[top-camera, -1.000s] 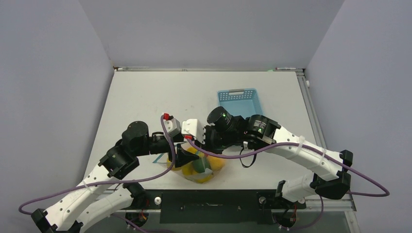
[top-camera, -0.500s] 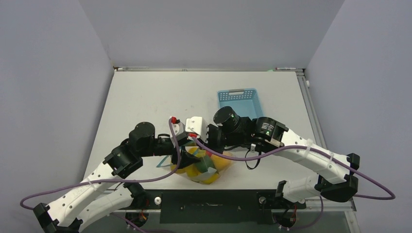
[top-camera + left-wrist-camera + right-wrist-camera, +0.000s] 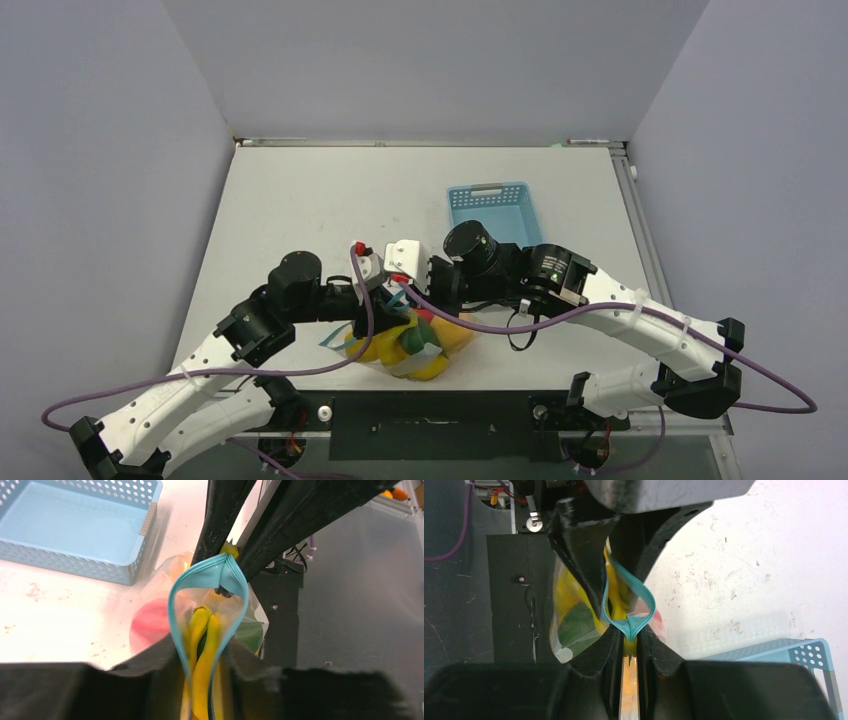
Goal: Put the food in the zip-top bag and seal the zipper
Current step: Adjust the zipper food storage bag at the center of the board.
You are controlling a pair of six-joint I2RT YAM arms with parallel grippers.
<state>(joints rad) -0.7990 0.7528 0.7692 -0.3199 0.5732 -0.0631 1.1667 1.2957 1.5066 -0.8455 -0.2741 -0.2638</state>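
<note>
The zip-top bag sits at 6 o'clock on the surface, close to the near edge. The food is already inside it, so by my reading only the sealing remains. The zipper gapes in a teardrop loop. Its far end is pinched flat in the right pincer, which comes in from about 2 o'clock. The left pincer is what changed over the last second: it came in from 9 o'clock spread wide and has narrowed to half-closed around the near part of the strip, a lip against each finger. The lips are not yet pressed together, and I cannot tell whether it has a real hold. It looks like the start of a pinch meant to press the strip shut. A yellow piece stands high between the lips, right under the mouth, and may keep them from meeting. The two wrists are crowded nose to nose over the bag, leaving little room to slide along the strip. A purple cable droops just beside the bag at 3 o'clock. The light-blue basket stands apart at 1 o'clock, out of the way.
</note>
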